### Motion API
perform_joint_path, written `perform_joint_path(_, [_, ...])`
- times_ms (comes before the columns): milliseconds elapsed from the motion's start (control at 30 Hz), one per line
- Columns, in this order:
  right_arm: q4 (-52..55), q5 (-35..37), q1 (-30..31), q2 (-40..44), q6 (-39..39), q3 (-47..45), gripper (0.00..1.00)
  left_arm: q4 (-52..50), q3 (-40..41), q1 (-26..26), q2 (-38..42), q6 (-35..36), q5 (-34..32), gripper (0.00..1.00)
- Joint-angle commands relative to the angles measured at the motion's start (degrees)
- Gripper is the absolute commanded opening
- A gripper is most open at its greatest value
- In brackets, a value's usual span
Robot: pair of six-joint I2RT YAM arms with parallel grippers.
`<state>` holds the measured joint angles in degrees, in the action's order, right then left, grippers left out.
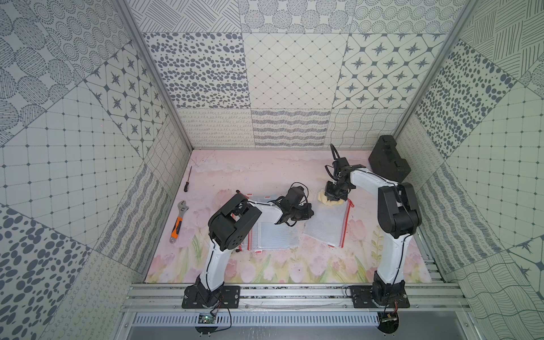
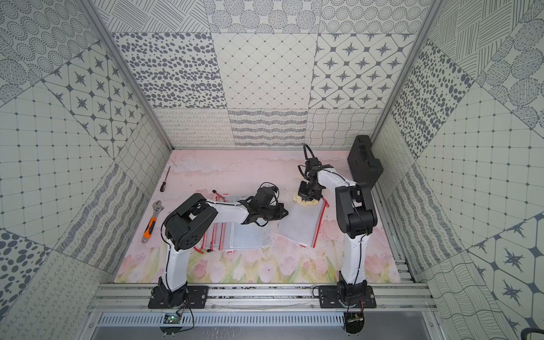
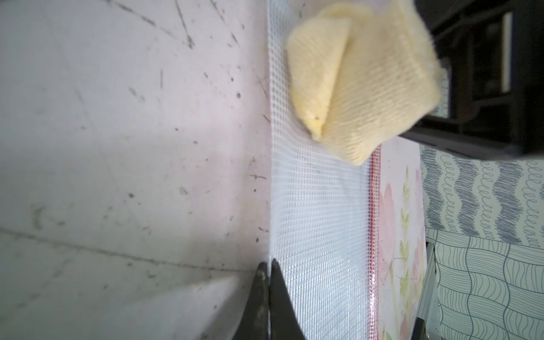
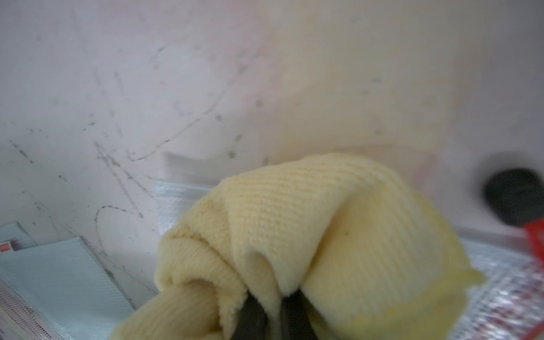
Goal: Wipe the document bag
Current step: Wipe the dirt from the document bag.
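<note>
I am gripping one yellow cloth in the right gripper, its jaws closed on it, one document bag lying under them; the left gripper is pinching that bag's edge.

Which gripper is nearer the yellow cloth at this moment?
Right. The right gripper is shut on the yellow cloth, which sits on the far end of the document bag. The left gripper pinches the bag's side edge, apart from the cloth.
</note>
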<state>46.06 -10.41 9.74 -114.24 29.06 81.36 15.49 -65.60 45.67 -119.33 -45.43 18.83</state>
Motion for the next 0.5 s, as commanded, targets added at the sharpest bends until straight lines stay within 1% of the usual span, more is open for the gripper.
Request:
perform_joint_path(0, [1.63,4.35,-5.53,2.35,-2.37,-5.16,0.00,-20.58,1.07,-0.67,-2.27,0.58,-8.20,0.00])
perform_joint_path(100, [1.93,3.05,-4.94,3.21,-2.66,-5.21,0.00,-20.65,1.05,-0.67,-2.39,0.55,-8.19,0.00])
perform_joint_path(200, [1.59,2.14,0.89,2.96,-1.08,-3.37,0.00,-20.58,1.09,-0.71,-2.40,0.36,-8.20,0.00])
perform_joint_path(367, [0.02,-0.75,13.12,-1.23,3.15,0.83,0.00,-20.75,1.09,-0.87,-2.45,0.07,-8.20,0.00])
perform_joint_path(433, [-1.13,-1.39,14.91,-2.35,4.61,0.63,0.00,-20.87,1.18,-0.85,-2.42,-0.01,-8.30,0.00])
perform_joint_path(467, [-1.98,-1.67,14.86,-2.55,5.31,-0.41,0.00,-20.95,1.17,-0.87,-2.39,0.07,-8.42,0.00])
